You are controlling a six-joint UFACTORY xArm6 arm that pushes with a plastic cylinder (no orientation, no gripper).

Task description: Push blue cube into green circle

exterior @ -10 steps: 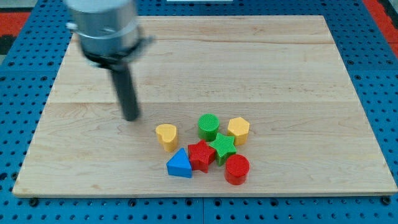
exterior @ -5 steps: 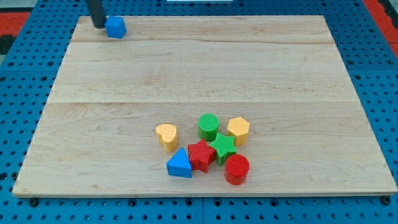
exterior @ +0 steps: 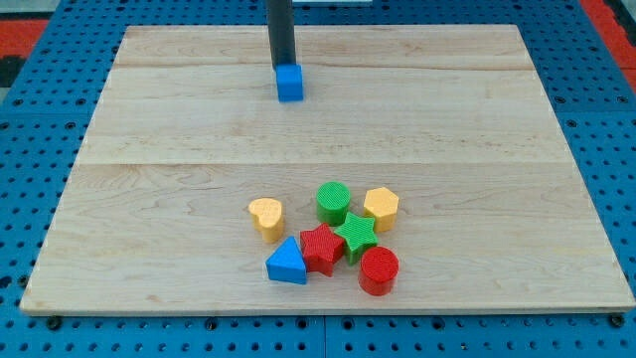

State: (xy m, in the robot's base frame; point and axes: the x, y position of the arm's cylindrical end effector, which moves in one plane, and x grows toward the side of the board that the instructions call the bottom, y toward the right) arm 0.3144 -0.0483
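The blue cube (exterior: pixel 290 83) sits on the wooden board near the view's top, a little left of centre. My tip (exterior: pixel 282 66) is just above it in the view and touches its upper edge. The green circle (exterior: pixel 333 201) stands well below, in the cluster near the view's bottom centre, and slightly to the right of the cube.
Around the green circle stand a yellow heart (exterior: pixel 265 217), a yellow hexagon (exterior: pixel 381 208), a green star (exterior: pixel 356 235), a red star (exterior: pixel 321 247), a red cylinder (exterior: pixel 379 270) and a blue triangle (exterior: pixel 287 263). The wooden board (exterior: pixel 149 199) lies on a blue pegboard.
The blue cube has moved from the board's top left corner rightwards and a little down. My tip has moved with it and now stands above the cube instead of at its left.
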